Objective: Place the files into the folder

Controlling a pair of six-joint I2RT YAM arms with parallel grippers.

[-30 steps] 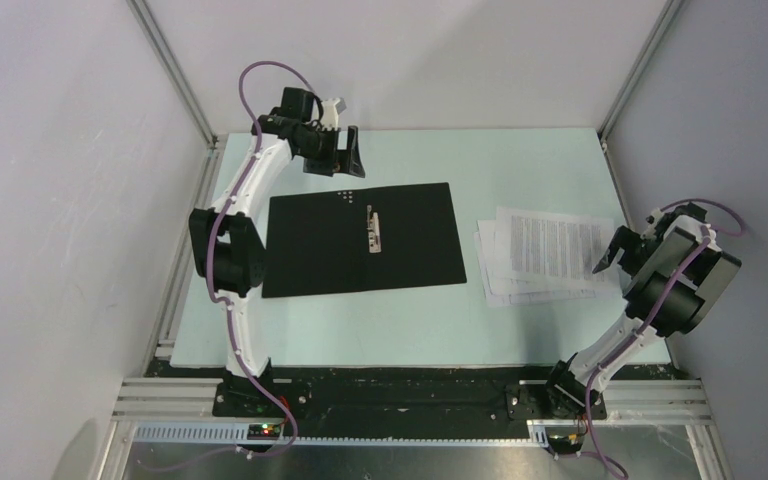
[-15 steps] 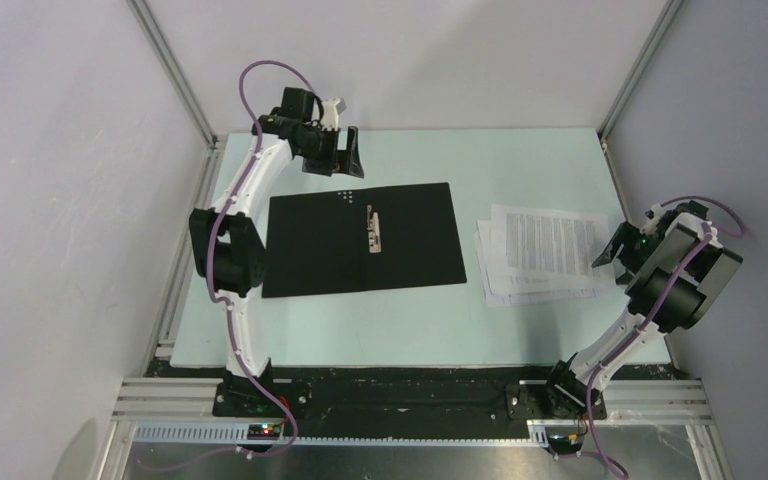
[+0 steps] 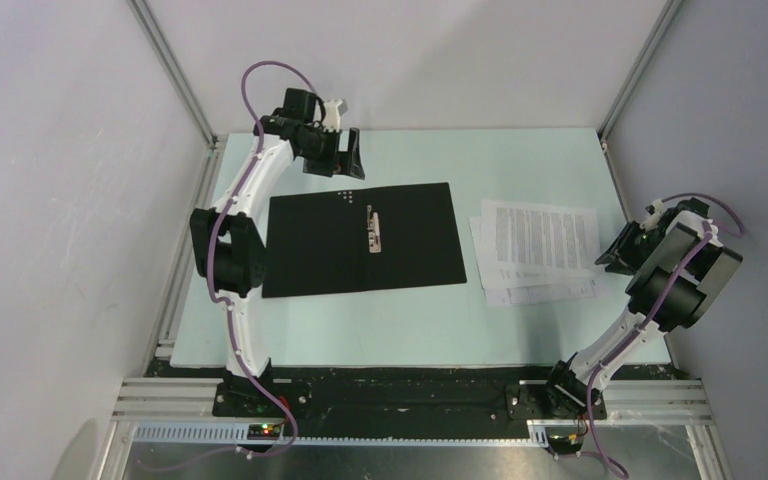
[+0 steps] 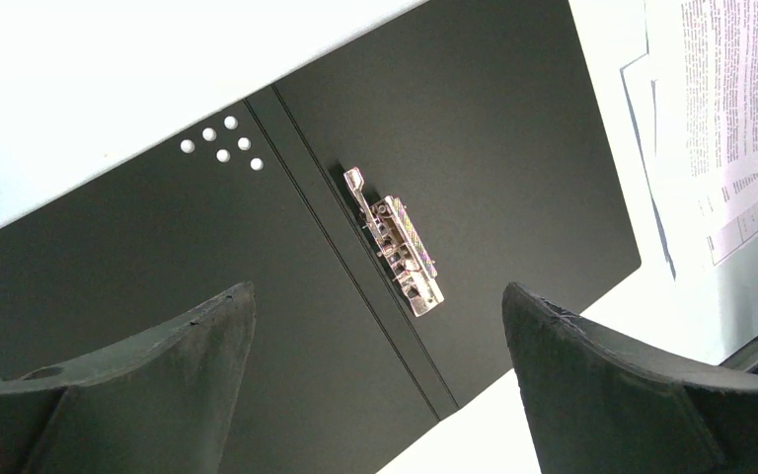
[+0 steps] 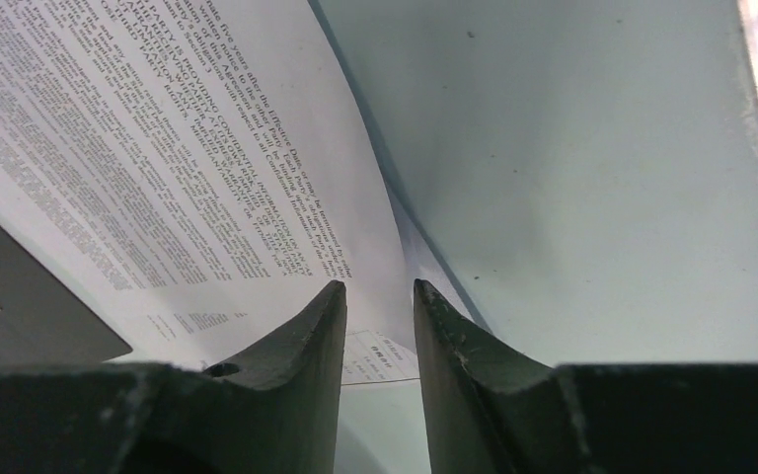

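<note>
The folder (image 3: 360,240) lies open on the table, black inside facing up, with a metal clip (image 4: 400,247) beside its hinge. The files (image 3: 538,240), white sheets of small black print, lie fanned to its right. The top sheet bulges upward in the right wrist view (image 5: 158,178). My right gripper (image 3: 610,255) sits low at the sheets' right edge. Its jaws stand narrowed with a gap (image 5: 379,283), and a paper corner shows just past the tips. My left gripper (image 3: 345,160) hovers wide open above the folder's far edge (image 4: 377,287), holding nothing.
Grey walls and metal frame rails (image 3: 175,75) enclose the pale green table (image 3: 520,160) on three sides. The right table edge runs close behind my right gripper. Six small punched holes (image 4: 222,143) mark the folder's far left part.
My right jaws have narrowed from wide open to a slim gap. The top sheet has slid left and away and bowed upward. The left arm has not moved.
</note>
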